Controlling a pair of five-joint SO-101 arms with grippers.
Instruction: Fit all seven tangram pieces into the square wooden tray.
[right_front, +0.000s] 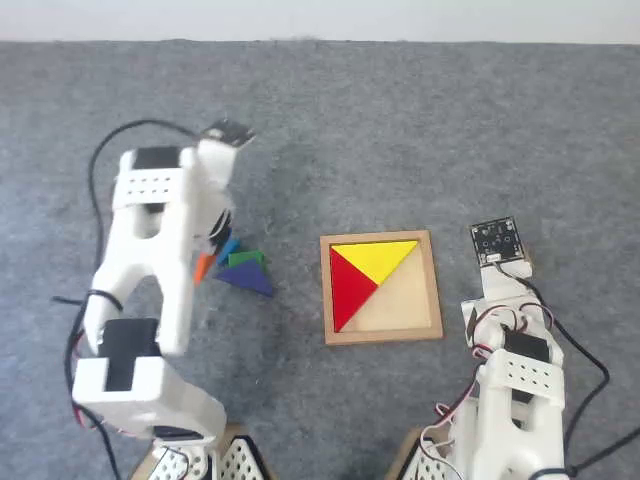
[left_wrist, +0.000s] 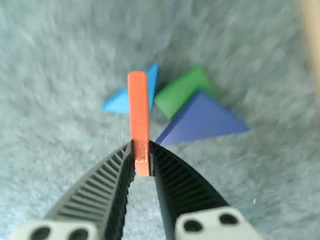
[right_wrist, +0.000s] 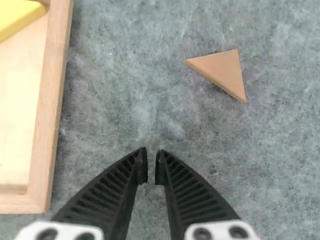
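Observation:
The square wooden tray (right_front: 431, 285) lies in the middle of the grey mat, with a yellow triangle (right_front: 376, 258) and a red triangle (right_front: 349, 285) fitted in it. My left gripper (left_wrist: 141, 152) is shut on an orange piece (left_wrist: 139, 112) held on edge. Just beyond it lie a light blue piece (left_wrist: 125, 99), a green piece (left_wrist: 179, 91) and a dark blue triangle (left_wrist: 205, 121). To the right of the tray, my right gripper (right_wrist: 151, 167) is shut with nothing in it, low over the mat. A tan triangle (right_wrist: 222, 72) lies ahead of it.
Grey carpet-like mat (right_front: 400, 130) covers the table. The loose pieces (right_front: 243, 268) cluster left of the tray, beside the left arm (right_front: 150, 260). The tray's wooden rim (right_wrist: 52, 100) runs close beside the right gripper. The right arm (right_front: 510, 370) stands at the front right.

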